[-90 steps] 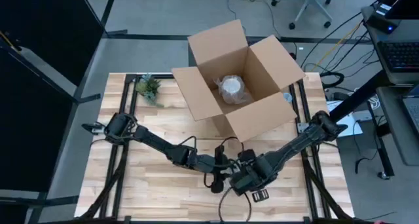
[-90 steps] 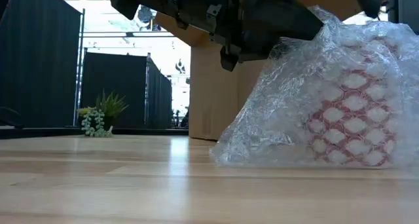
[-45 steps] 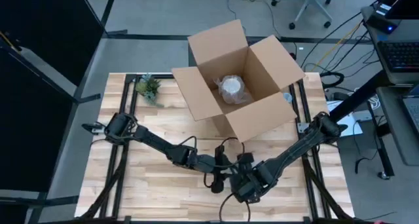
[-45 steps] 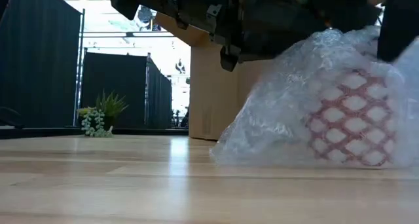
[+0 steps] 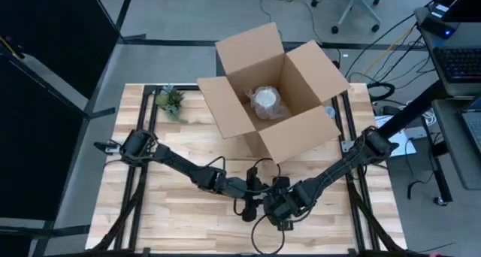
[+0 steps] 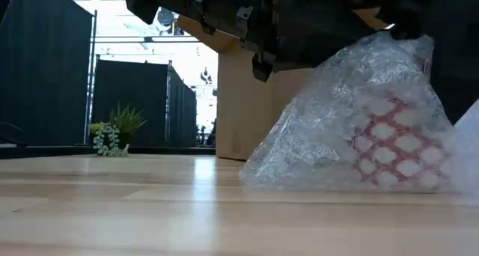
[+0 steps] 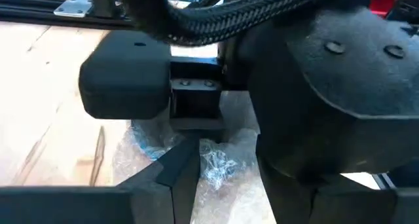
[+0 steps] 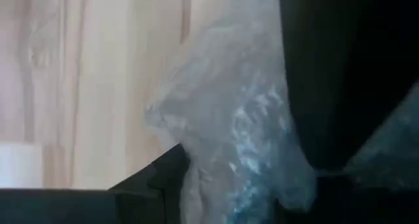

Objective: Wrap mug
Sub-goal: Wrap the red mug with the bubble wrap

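Bubble-wrapped mug (image 6: 389,132) under both grippers — right gripper (image 5: 279,210) seemingly pinching wrap; left gripper (image 5: 252,197) grip unclear.

Clear crinkled plastic, pale wood, brown cardboard, matt black arms.

The bubble wrap (image 6: 359,129) is thin transparent plastic, shiny and creased, with a red-and-white lattice-patterned mug (image 6: 393,144) showing through it. The table (image 6: 150,203) is light wooden planking, smooth with a soft sheen that mirrors the things behind it. The box (image 5: 274,92) is plain brown cardboard, matt, holding another bundle (image 5: 265,101) of glossy clear wrap. Both arms and the fingers (image 7: 177,178) look like matt black plastic or coated metal; a braided cable (image 7: 236,18) has a woven, rough sleeve.
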You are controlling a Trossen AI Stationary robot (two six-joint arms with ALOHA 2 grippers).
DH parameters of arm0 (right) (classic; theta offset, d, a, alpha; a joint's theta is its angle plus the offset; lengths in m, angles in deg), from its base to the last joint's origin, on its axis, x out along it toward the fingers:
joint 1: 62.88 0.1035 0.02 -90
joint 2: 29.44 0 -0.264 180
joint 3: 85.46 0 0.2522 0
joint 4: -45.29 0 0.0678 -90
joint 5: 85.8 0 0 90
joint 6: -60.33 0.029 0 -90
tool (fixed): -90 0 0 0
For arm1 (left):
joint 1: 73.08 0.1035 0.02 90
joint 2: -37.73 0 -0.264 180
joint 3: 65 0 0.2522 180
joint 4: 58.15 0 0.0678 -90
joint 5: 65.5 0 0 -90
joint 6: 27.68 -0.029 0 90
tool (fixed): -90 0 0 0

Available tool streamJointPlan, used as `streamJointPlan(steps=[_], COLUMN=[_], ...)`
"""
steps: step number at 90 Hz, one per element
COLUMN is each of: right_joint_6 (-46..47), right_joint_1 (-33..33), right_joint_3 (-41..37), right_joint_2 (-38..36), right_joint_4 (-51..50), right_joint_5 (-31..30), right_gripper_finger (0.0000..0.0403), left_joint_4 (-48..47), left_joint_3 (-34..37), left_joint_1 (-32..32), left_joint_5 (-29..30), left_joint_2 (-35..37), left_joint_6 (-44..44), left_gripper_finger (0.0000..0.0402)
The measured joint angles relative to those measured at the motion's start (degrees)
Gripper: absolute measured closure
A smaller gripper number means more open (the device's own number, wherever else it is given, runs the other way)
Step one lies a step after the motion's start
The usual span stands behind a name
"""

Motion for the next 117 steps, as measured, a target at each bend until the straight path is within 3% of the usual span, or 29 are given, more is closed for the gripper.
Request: streamJointPlan(steps=[20, 36, 44, 54, 65, 74, 85, 104, 117], right_joint_6=[1.07, 7.35, 12.39, 16.18, 18.91, 20.43, 12.81, -1.69, -4.49], right_joint_1=[0.87, 5.05, 8.27, 11.33, 12.92, 12.44, 11.58, 10.6, 8.58], right_joint_3=[6.41, 6.73, 5.89, 1.59, -6.52, -11.04, -9.59, -6.71, -7.29], right_joint_2=[-7.35, -15.25, -15.85, -15.77, -14.97, -15.0, -15.69, -15.73, -15.24], right_joint_4=[-9.04, -16.45, -22.5, -25.48, -23.92, -21.64, -15.26, -2.18, -0.7], right_joint_5=[0.69, -1.06, -5.14, -5.66, -6.81, -12.18, -16.91, -16.17, -16.21], right_gripper_finger=[0.0229, 0.0229, 0.0229, 0.0229, 0.0229, 0.023, 0.0238, 0.0251, 0.0252], left_joint_4=[0.08, 0.06, 0.06, 0.06, 0.08, 0.07, 0.08, 0.02, -0.03], left_joint_3=[-0.03, -0.04, -0.04, -0.06, -0.06, -0.06, -0.06, -0.06, -0.06], left_joint_1=[0.02, 0.02, 0.02, 0.02, 0.02, 0.02, 0.02, 0.08, 0.23], left_joint_5=[-0.65, -0.72, -0.75, -0.77, -0.79, -0.81, -0.81, -0.81, -0.84], left_joint_2=[0.0, 0.0, 0.0, 0.0, 0.0, 0.0, 0.0, 0.0, 0.0], left_joint_6=[0.36, 0.02, -0.01, -0.02, 0.01, -0.03, -0.04, -0.06, -0.03], left_gripper_finger=[0.026, 0.026, 0.026, 0.026, 0.026, 0.026, 0.026, 0.026, 0.026])
